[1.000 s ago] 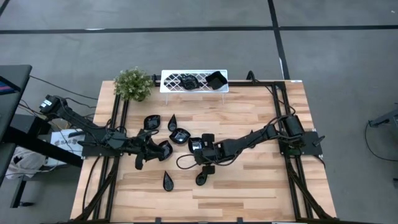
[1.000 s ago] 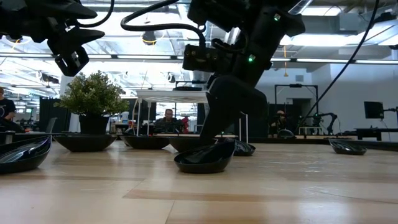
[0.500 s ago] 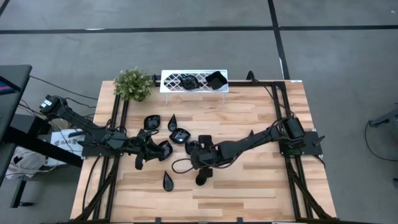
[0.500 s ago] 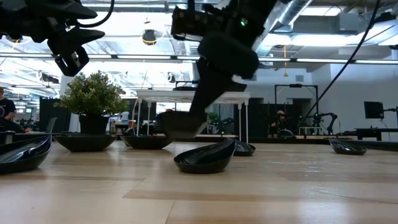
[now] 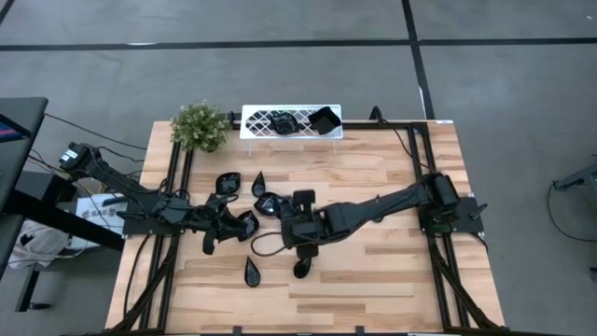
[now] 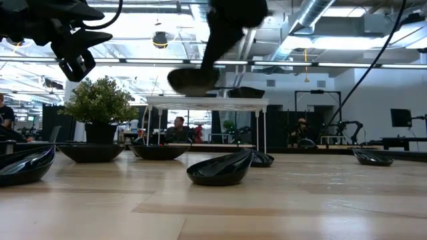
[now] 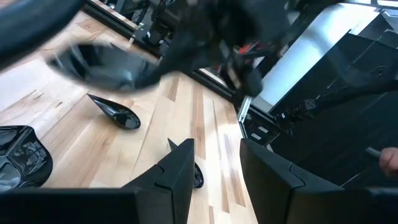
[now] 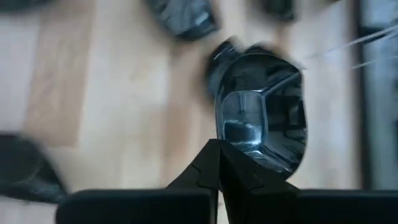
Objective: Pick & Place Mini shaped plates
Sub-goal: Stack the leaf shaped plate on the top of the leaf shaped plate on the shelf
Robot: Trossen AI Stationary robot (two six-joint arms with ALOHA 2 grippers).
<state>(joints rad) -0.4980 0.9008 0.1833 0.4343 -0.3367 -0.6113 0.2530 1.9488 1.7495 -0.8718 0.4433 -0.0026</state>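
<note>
Right gripper [image 8: 219,163] pinches rim of glossy black mini plate [image 8: 261,109], lifted clear of desk [image 5: 373,177] for carrying. Left gripper [image 7: 214,168] spread, empty, waiting above the desk's left side.

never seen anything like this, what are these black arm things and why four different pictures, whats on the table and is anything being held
These are two robot arms at a wooden table, each ending in a two-finger gripper. One picture looks straight down, one looks level across the tabletop, and one camera rides on each wrist. Small glossy black plates lie scattered on the wood. At the far edge stand a potted plant and a white tray already carrying a few plates. The right gripper is shut on one plate, lifted off the table. The left gripper hangs open above the plates, holding nothing.
</note>
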